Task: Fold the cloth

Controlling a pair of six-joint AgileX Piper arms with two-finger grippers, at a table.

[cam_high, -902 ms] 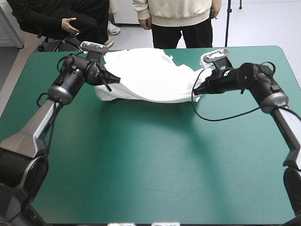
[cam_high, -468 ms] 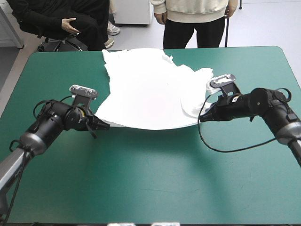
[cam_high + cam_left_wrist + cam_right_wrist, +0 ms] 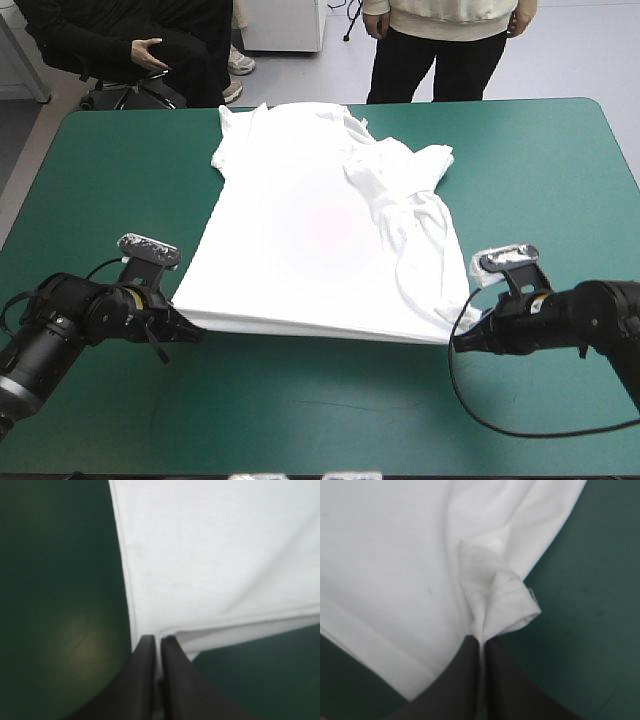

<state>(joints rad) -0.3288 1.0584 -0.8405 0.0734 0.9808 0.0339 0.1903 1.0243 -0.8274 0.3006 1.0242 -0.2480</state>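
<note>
The white T-shirt [image 3: 310, 235] lies stretched across the teal-green table, collar end toward the far edge and hem toward the near side. Its right half is rumpled with a bunched sleeve. My left gripper [image 3: 188, 328] is shut on the T-shirt at the near left hem corner. In the left wrist view the black fingers [image 3: 145, 675] pinch the T-shirt [image 3: 215, 555] where two edges meet. My right gripper [image 3: 458, 342] is shut on the T-shirt at the near right corner. The right wrist view shows its gripper [image 3: 480, 645] pinching a bunched fold of the T-shirt [image 3: 395, 560].
A standing person and a seated person are just beyond the table's far edge, not over it. Bare teal-green cover [image 3: 330, 410] stretches between the hem and the near edge, and on both sides of the shirt.
Both grippers have drawn the T-shirt's near edge toward the near side of the table, and lower. The shirt went from a lifted bundle at the far edge to spread out long and flat.
</note>
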